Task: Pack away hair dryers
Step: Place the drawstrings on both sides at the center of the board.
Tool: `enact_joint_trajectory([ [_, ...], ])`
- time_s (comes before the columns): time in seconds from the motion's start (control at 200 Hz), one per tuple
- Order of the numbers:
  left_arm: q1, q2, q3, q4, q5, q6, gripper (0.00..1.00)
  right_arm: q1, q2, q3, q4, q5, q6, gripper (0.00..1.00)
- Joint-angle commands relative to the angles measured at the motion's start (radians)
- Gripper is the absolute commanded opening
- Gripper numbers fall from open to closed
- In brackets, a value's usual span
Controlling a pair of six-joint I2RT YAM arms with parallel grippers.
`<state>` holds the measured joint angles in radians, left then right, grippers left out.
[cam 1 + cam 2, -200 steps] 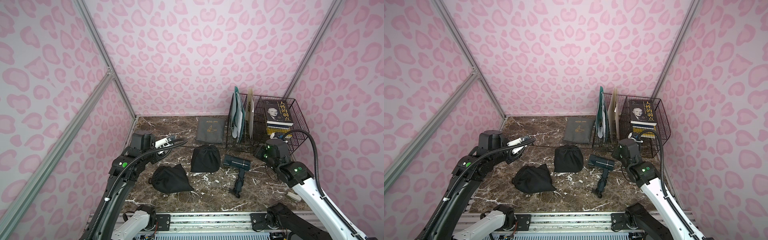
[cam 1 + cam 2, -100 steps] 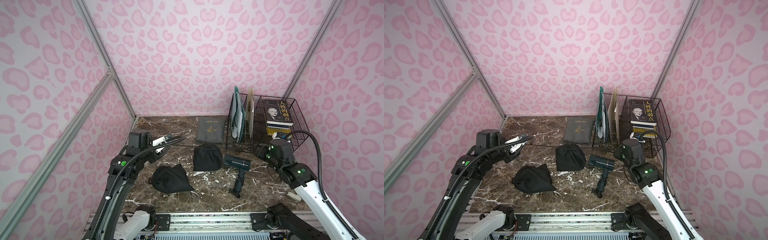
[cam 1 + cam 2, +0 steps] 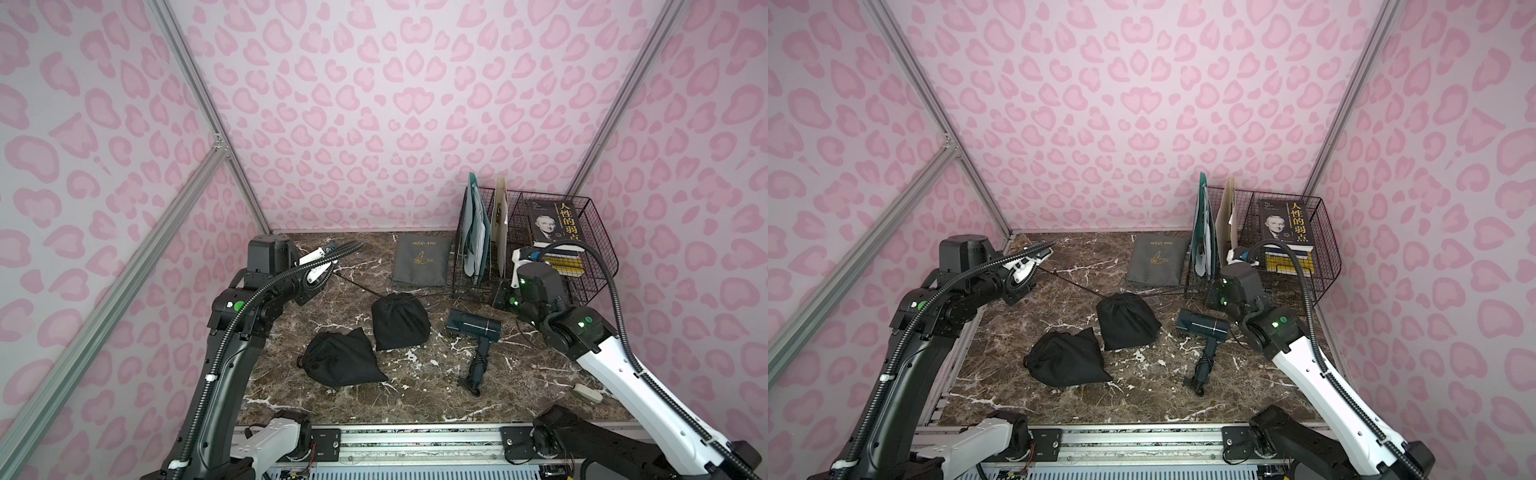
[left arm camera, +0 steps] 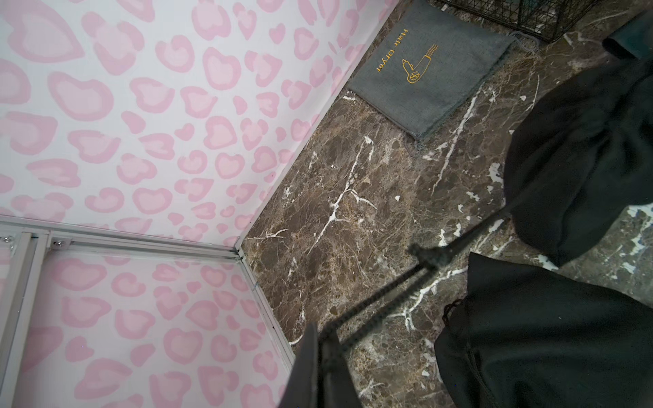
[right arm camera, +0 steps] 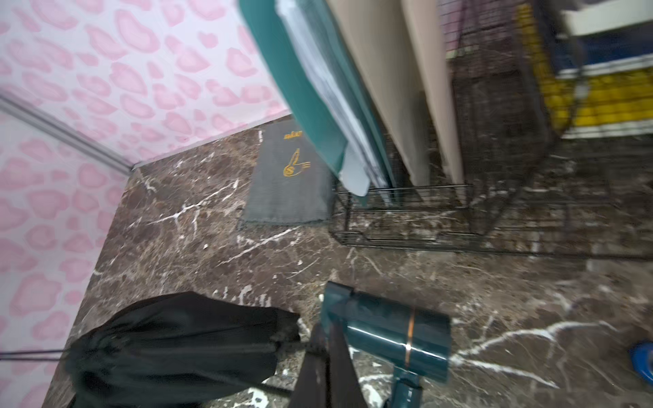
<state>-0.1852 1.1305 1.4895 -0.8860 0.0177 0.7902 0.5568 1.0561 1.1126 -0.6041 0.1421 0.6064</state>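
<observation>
Two black pouches look packed. Left fingers and right fingers pinch the drawstring of the one beside the dryer, which isn't bagged yet; grey pouch flat.

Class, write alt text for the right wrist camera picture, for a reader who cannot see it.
The right claw is shut on the drawstring of a bulging black pouch on a brown marble table, with a teal hair dryer lying beside it. Behind are a flat grey pouch and a wire rack holding folders.
</observation>
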Motion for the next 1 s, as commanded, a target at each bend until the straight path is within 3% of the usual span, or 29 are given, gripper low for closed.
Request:
enact_joint_trajectory([
  [0.0, 0.003, 0.054, 0.089, 0.018, -0.018, -0.04, 0.02, 0.088, 0.067, 0.063, 0.036, 0.073, -0.019, 0.0],
  [0.235, 0.004, 0.142, 0.229, 0.036, -0.038, -0.037, 0.02, 0.277, 0.246, 0.238, 0.053, 0.091, -0.029, 0.0],
  [0.375, 0.004, 0.142, 0.218, 0.057, -0.066, -0.007, 0.02, 0.357, 0.332, 0.316, 0.055, 0.094, -0.036, 0.0],
  [0.64, 0.006, 0.043, -0.001, 0.08, -0.118, 0.021, 0.01, 0.458, 0.468, 0.341, 0.138, -0.012, -0.025, 0.0],
  [0.78, 0.01, -0.019, -0.154, 0.046, -0.104, -0.047, 0.02, 0.48, 0.522, 0.298, 0.196, -0.086, 0.002, 0.0],
  [0.995, 0.01, -0.058, -0.286, -0.067, 0.01, -0.2, 0.02, 0.483, 0.588, 0.176, 0.353, -0.218, 0.053, 0.0],
])
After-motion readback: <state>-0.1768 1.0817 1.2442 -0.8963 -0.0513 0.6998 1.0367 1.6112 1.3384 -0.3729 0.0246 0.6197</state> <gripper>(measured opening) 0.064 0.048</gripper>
